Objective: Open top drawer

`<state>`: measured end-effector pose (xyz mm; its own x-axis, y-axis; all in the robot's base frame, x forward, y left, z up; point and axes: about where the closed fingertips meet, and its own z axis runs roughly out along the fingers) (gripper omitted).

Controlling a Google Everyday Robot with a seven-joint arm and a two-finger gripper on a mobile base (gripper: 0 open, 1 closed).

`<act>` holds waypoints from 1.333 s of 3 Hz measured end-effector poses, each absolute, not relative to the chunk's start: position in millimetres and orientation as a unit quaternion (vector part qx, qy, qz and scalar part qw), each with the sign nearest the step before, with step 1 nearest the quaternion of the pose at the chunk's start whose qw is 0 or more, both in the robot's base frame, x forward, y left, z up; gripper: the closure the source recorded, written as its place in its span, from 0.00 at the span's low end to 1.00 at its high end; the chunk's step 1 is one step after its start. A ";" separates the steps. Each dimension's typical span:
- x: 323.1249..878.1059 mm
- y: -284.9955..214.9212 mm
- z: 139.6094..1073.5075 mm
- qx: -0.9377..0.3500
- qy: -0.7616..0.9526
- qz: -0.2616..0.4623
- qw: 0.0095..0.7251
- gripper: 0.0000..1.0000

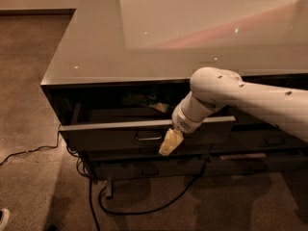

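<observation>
The top drawer [110, 131] is a wide dark-grey drawer under the tabletop. It stands pulled out partway, with its dark interior showing behind the front. Its metal loop handle [148, 137] is at the middle of the front. My gripper [169, 143] has pale yellow tips and hangs in front of the drawer front. It is just right of and slightly below the handle, with a small gap between them. My white arm [250, 97] reaches in from the right.
The glossy grey tabletop [144, 37] overhangs the drawer. Some coloured items [155, 103] lie at the back of the drawer. Lower drawer fronts [159, 168] sit beneath. Black cables [96, 203] run over the floor at the front left. A shoe tip [3, 218] is at the bottom left.
</observation>
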<state>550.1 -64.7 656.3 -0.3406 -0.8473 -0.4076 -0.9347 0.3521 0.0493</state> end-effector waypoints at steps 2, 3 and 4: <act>505.5 -91.7 673.7 -0.555 0.816 0.103 0.126 0.65; 485.3 -105.3 680.2 -0.551 0.823 0.091 0.102 0.88; 483.0 -106.1 680.4 -0.551 0.823 0.091 0.101 0.86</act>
